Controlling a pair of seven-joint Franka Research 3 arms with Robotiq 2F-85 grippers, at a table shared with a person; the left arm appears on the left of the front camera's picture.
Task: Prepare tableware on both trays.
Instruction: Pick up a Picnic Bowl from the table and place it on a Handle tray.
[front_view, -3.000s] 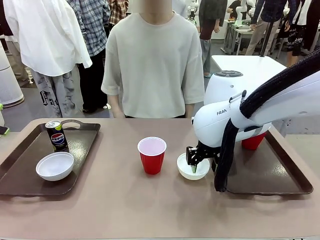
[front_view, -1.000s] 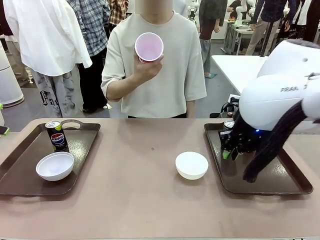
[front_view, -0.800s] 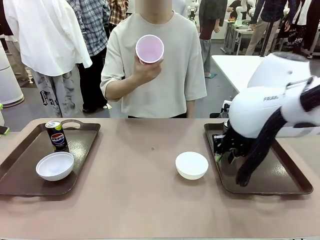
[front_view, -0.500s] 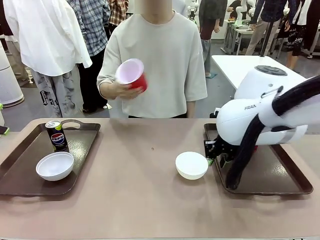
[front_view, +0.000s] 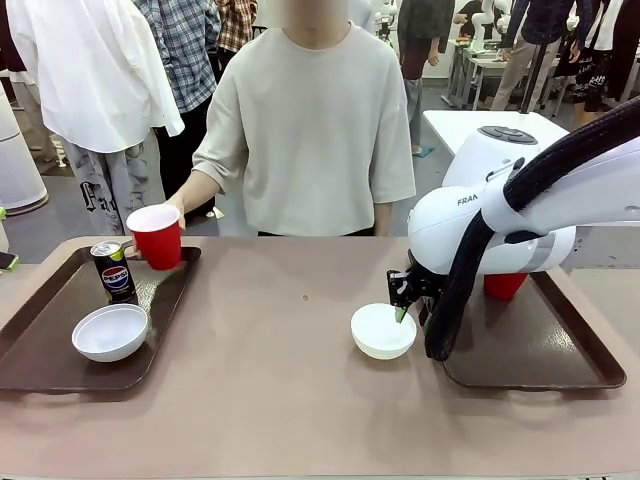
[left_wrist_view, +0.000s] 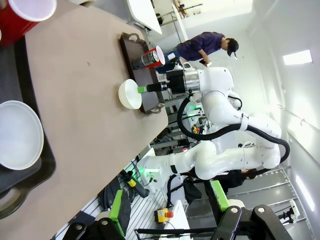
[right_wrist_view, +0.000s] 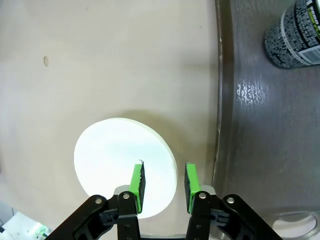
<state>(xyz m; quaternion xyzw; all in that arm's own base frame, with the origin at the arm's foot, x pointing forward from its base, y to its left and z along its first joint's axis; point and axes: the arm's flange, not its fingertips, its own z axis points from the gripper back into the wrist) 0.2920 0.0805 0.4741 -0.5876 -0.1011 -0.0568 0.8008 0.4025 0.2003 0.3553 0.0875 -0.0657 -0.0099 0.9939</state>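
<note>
Now the right pincer (right_wrist_view: 162, 184) hangs w/ jaws partly apart, holding nothing, straddling the right rim of a white bowl (right_wrist_view: 122, 162) on the surface, just beside the right tray (right_wrist_view: 250, 140). Black can (right_wrist_view: 295, 32) stands on that tray, well ahead of the fingers. Person's hand (front_view: 172, 212) has a red cup (front_view: 156, 236) over the left tray (front_view: 165, 285), well apart; left pincer's fingers (left_wrist_view: 120, 210) stand wide w/ nothing between them.

right tray (front_view: 590, 375): near-left part hidden behind the right arm | red cup on right tray (front_view: 503, 285): mostly hidden by the arm | can on right tray (right_wrist_view: 295, 35): cut by the wrist picture's edge | left tray (front_view: 20, 375): left end cut by the front picture's edge
</note>
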